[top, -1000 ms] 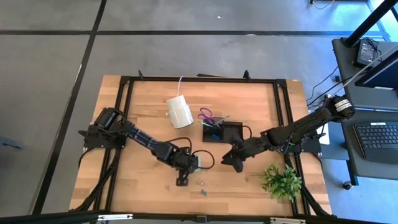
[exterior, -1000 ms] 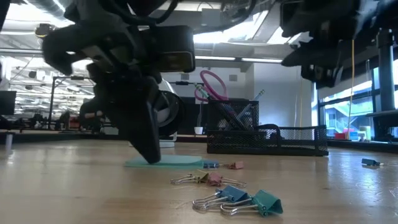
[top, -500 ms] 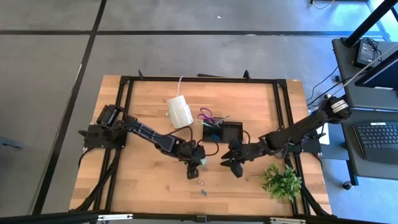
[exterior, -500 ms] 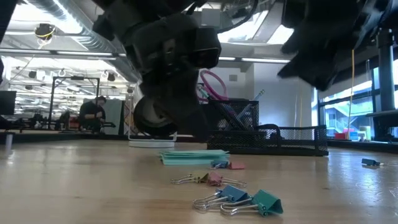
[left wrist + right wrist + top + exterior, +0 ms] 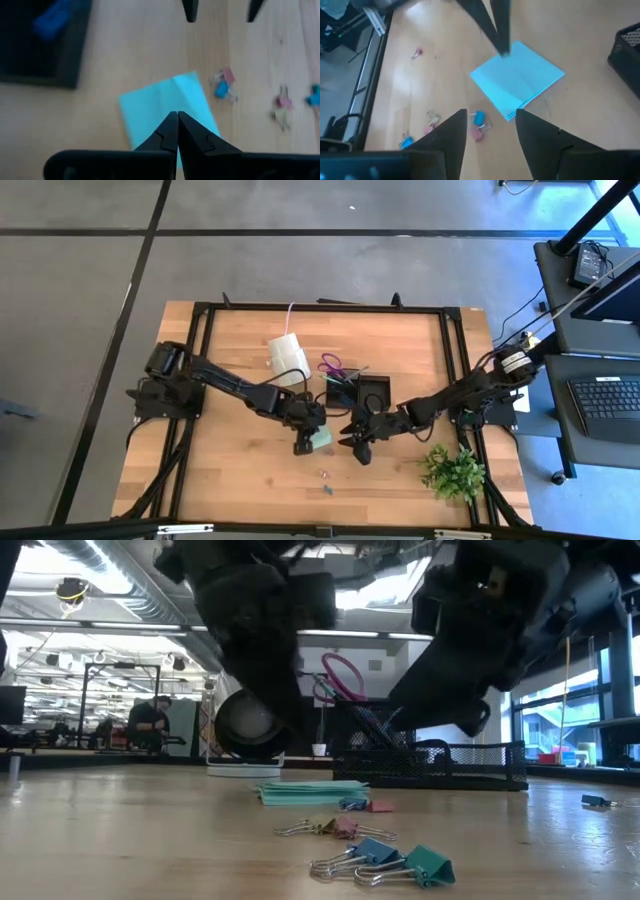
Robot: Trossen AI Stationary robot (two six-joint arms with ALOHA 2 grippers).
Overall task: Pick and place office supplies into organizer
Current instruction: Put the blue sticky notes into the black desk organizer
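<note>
High view: left pincer (image 5: pixel 303 446), pressed together, sits at the mint-green sticky-note pad (image 5: pixel 320 440) on the counter (image 5: pixel 242 362), near the black organizer (image 5: pixel 357 392). Right pincer (image 5: pixel 357 448) is just beside the pad.

Low view: pad (image 5: pixel 312 791) lies flat; binder clips (image 5: pixel 380 858) nearer the camera.

Right wrist view: right pincer (image 5: pixel 490 125) spread, empty, above pad (image 5: pixel 517 77).

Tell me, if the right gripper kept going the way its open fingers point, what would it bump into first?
Probably the mint-green sticky-note pad: the right gripper aims at it, with small clips just below its fingers; depth is uncertain.
</note>
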